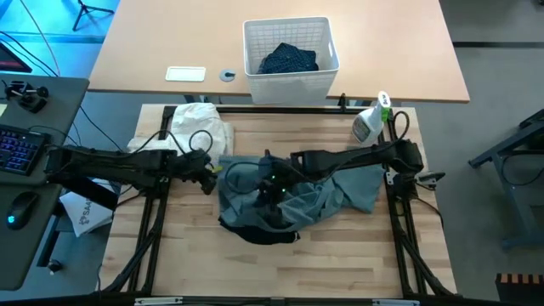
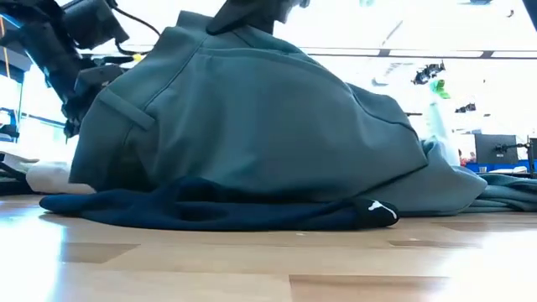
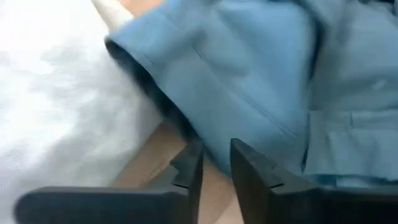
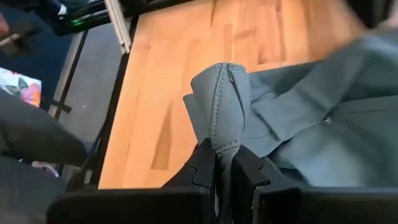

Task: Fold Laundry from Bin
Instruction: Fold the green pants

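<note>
Two things look dicey to me here. First, the right gripper point(image 4: 224, 163) has its jaws pinched tight on just a narrow seam fold of the grey-green top point(image 1: 340, 191), which sits bunched in the middle of the table point(image 1: 340, 255), lifted into a hump. With that thin a bite, I'd guess the fabric could slide out as soon as the arm pulls, and the whole hump would flop back into a heap. Second, the left gripper point(image 3: 216, 165) sits just beside the top's hem with its jaws only a crack apart and nothing between them, so it's holding nothing as far as I can see. If it closes where it is, it might nip air or only the edge. Also worth noting, the black piece with white Puma logo point(image 2: 210, 214) lies under the top, touching it, so a deep grab could drag both garments together and mess up the fold. The white cloth point(image 1: 202, 126) sits near the left arm and could get snagged too. Meanwhile the bin point(image 1: 289, 81) stands on the far table with the navy dotted trousers point(image 1: 287, 59) inside.
</note>
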You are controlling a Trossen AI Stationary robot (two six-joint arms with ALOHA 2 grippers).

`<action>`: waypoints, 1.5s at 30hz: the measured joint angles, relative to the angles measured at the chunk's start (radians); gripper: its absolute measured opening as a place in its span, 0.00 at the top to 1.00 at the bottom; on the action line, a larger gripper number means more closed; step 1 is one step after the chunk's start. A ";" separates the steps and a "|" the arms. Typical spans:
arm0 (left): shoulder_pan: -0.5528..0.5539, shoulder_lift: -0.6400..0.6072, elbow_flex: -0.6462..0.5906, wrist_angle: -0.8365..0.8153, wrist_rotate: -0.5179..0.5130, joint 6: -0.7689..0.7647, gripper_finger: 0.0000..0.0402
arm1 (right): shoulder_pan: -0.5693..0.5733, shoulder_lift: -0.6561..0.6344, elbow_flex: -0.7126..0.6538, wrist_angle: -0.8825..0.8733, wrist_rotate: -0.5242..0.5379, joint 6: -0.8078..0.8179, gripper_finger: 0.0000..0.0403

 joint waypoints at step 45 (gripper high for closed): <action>-0.270 0.105 0.092 0.360 0.257 0.838 0.57 | 0.242 -0.016 0.175 -0.239 0.001 -0.096 0.97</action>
